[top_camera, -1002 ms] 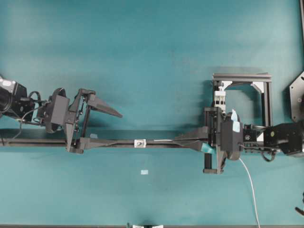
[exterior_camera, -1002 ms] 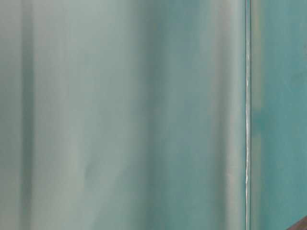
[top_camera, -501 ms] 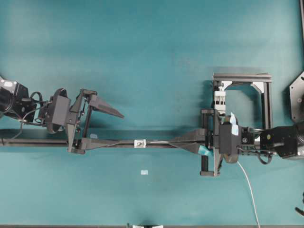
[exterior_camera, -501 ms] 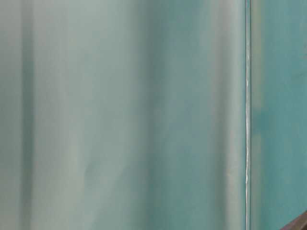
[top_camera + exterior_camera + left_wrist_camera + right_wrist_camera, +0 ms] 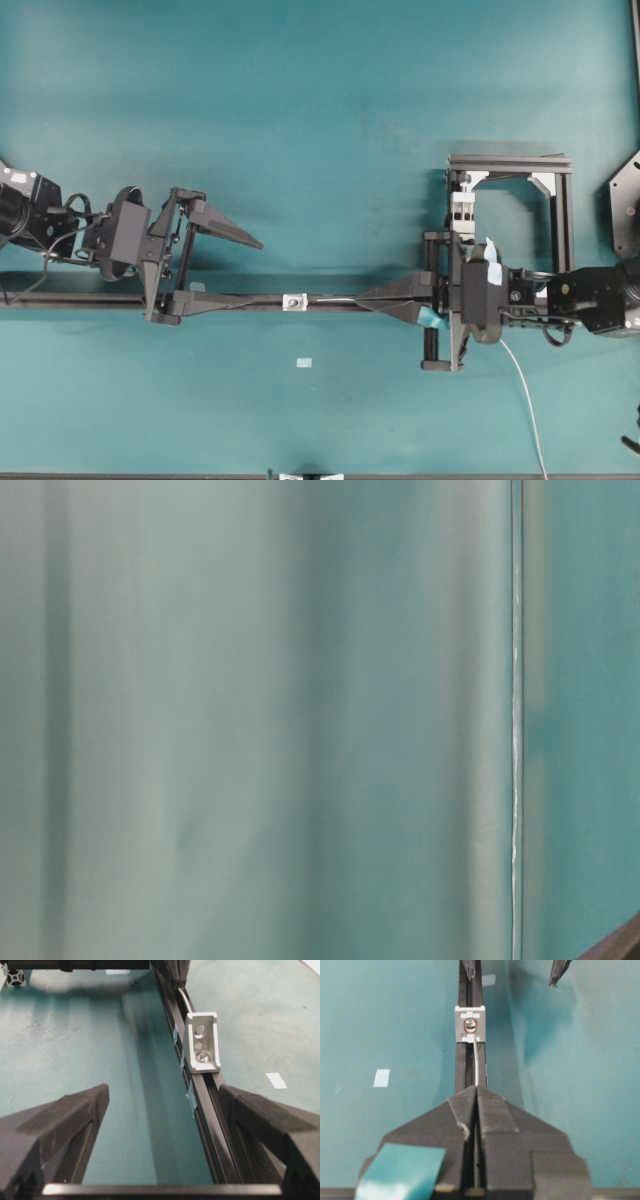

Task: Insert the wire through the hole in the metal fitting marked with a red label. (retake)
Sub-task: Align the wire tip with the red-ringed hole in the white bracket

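Teal matting covers the desk (image 5: 320,120), and one long black metal rail (image 5: 330,300) runs left to right across the lower middle of the overhead view. No container shows in any view.

One small square silvery metal fitting (image 5: 294,301) sits on the rail, slightly left of centre. In the right wrist view it stands in the upper middle of the frame (image 5: 470,1023), and its small dark hole (image 5: 470,1025) is ringed in red.

One thin pale grey-white wire (image 5: 477,1067) is pinched between the closed black fingers of the right end effector (image 5: 476,1091). It reaches up the frame to the fitting's lower edge, just right of the hole; whether its tip has entered cannot be told.

At centre left of the overhead view, the left end effector (image 5: 215,268) stands wide open and holds nothing. One finger lies along the rail, the other is angled above it.

One pale flat tape rectangle (image 5: 304,363) lies on the desk below the fitting. One black square frame (image 5: 510,200) carrying a white clamp block (image 5: 462,208) stands at upper right. Only blurred teal fills the table-level view.
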Controlling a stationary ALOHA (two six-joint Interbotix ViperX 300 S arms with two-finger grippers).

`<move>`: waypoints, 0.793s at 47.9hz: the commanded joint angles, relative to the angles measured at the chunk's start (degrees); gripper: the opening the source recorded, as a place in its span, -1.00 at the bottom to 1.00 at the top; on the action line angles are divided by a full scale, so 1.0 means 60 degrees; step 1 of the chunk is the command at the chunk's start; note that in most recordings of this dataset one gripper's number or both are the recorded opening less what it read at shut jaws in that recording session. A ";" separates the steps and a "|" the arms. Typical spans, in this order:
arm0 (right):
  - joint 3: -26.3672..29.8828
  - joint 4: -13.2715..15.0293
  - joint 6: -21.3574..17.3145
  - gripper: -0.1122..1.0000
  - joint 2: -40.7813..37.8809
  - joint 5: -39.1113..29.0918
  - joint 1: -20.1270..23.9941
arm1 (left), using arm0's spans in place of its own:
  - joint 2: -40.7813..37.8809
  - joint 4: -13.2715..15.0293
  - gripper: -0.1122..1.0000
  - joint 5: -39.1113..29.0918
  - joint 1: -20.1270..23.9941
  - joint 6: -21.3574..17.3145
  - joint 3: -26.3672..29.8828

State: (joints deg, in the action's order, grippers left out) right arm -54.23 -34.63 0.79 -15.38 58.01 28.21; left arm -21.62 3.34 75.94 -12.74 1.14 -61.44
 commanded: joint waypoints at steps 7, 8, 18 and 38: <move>0.0117 -0.0015 -0.0029 -0.77 0.0044 0.0132 0.0044 | 0.0103 0.0029 0.30 0.0073 -0.0029 0.0000 0.0059; 0.0117 -0.0015 -0.0029 -0.77 0.0044 0.0146 0.0044 | 0.0103 0.0015 0.30 0.0088 -0.0029 0.0000 0.0059; 0.0117 -0.0015 -0.0029 -0.77 0.0029 0.0205 0.0059 | 0.0103 0.0015 0.30 0.0073 -0.0029 0.0000 0.0088; 0.0278 -0.0015 -0.0015 -0.77 -0.0132 0.0352 0.0044 | 0.0073 0.0000 0.30 0.0044 -0.0029 0.0000 0.0132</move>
State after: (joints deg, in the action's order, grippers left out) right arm -53.53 -34.63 0.70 -16.70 59.24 28.21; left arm -21.88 3.34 75.94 -12.74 1.14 -61.08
